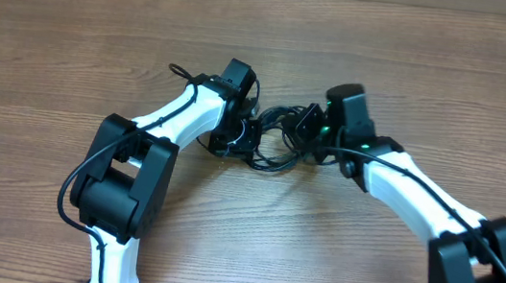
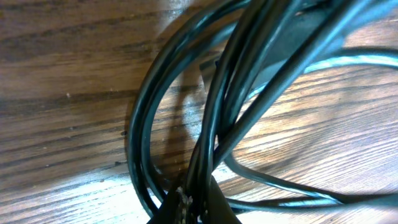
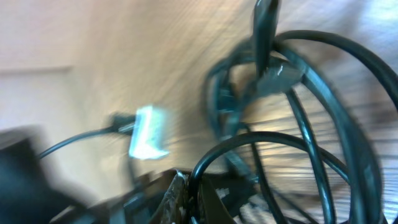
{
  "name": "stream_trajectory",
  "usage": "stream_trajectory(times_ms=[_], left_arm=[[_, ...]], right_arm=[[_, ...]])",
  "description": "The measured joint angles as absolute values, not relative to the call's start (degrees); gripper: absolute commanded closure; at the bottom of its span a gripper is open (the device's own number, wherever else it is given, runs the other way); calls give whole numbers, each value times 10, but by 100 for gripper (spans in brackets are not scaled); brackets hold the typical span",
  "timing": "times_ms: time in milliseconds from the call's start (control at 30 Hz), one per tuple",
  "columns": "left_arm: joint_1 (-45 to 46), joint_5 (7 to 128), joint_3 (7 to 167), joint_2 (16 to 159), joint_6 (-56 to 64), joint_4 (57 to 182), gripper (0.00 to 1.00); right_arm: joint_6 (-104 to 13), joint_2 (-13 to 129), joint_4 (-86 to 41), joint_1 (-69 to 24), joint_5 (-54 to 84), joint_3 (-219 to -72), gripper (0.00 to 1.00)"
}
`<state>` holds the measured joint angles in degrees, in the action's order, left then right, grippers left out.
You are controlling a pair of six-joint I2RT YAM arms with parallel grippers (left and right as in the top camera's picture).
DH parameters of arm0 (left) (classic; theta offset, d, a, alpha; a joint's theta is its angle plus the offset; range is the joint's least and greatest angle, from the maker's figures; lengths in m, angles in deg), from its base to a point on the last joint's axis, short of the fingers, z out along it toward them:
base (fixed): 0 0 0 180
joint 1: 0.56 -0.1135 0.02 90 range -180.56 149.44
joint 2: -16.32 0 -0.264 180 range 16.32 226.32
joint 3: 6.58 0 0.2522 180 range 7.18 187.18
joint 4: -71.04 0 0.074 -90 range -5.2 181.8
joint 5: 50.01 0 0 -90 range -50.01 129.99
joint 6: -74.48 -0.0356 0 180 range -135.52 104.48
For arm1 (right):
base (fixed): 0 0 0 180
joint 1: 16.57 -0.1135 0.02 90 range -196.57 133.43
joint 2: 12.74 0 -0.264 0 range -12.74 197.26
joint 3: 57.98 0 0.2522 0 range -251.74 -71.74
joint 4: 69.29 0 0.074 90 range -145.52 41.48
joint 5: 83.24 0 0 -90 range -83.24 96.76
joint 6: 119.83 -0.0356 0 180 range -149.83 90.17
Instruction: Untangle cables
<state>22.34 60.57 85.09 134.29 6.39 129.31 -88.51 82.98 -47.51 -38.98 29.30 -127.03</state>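
Since the left gripper (image 2: 189,208) and the right gripper (image 3: 183,200) are both clamped on the same knot of cables (image 1: 277,143) at the middle of the worktop (image 1: 71,52), the chief risk is judged to be that the tangle will be tightened rather than loosened if the arms are drawn apart. Several strands are seen bunched together at the left gripper, whose jaws are fully closed on them, so more than one cord may be dragged at once. The right gripper is likewise closed tight, with one loop apparently pinched at its tips; a thin strand could be slipped out of so narrow a hold, or a plug could be caught in a loop and strained. From overhead only the layout is given: two arms meeting over a small dark heap, its cords not to be told apart. The crossing strands are shown close up by the left wrist view, while a white part of the left arm, off to the side of the loops, is shown by the blurred right wrist view.
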Motion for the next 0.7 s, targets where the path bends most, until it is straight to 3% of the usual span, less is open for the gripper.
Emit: stream_trajectory(times_ms=[400, 700], left_arm=[[223, 605, 851, 1343, 64, 1293, 96], [223, 605, 851, 1343, 64, 1293, 96]], right_arm=[[-841, 799, -539, -281, 557, -1270, 96], [-835, 792, -374, -256, 540, -1270, 96]])
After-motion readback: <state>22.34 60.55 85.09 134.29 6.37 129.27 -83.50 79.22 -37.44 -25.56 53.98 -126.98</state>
